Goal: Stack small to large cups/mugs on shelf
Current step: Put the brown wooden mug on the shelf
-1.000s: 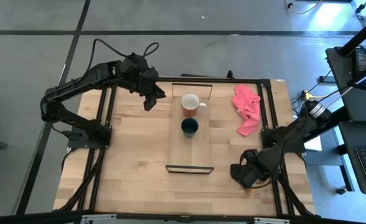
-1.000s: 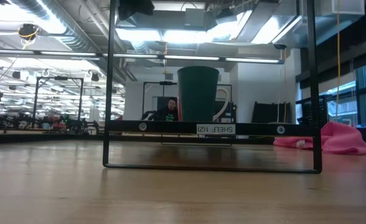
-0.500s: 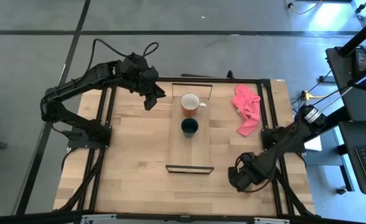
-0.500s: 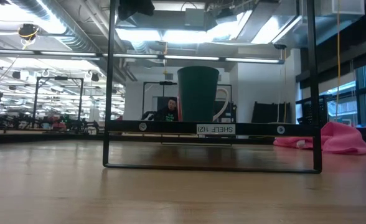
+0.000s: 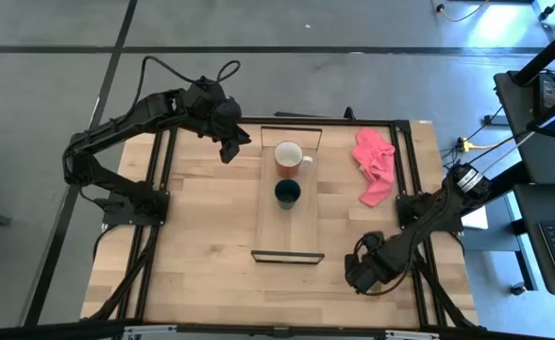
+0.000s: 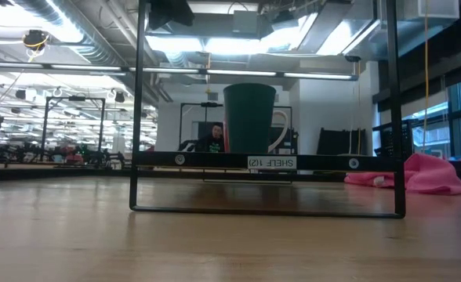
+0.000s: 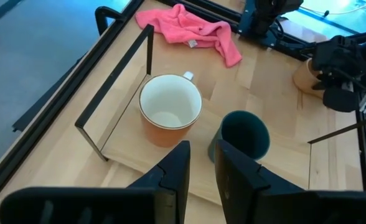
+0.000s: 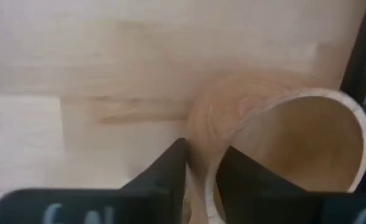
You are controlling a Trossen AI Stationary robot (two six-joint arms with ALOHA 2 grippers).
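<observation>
The shelf (image 5: 290,222), a long light-wood board with thin black frame ends, lies down the middle of the worktop (image 5: 202,236), one end at the far edge and the other short of the near edge. On its far half stands the orange-brown mug (image 5: 289,158), white inside, its handle turned toward the right edge. Just nearer along the board, close beside the mug but not clearly touching it, stands the dark green cup (image 5: 288,194). The near half of the board is bare up to its black end frame. In the low view the green cup (image 6: 249,119) stands in front and hides most of the mug.

The tan wooden cup (image 8: 276,149) is off the shelf, near the worktop's near right corner. The right gripper (image 5: 364,274) is down over it; in its wrist view one dark finger sits inside the rim and the other outside the wall, the jaws closing on the cup's wall. Bare wood lies between this cup and the shelf's near end.

The left gripper (image 5: 229,144) hovers at the far edge, just left of the shelf's far end, jaws nearly together and holding nothing. The worktop's left half is bare.

A pink cloth (image 5: 375,164) lies crumpled near the far right corner, apart from the shelf.
</observation>
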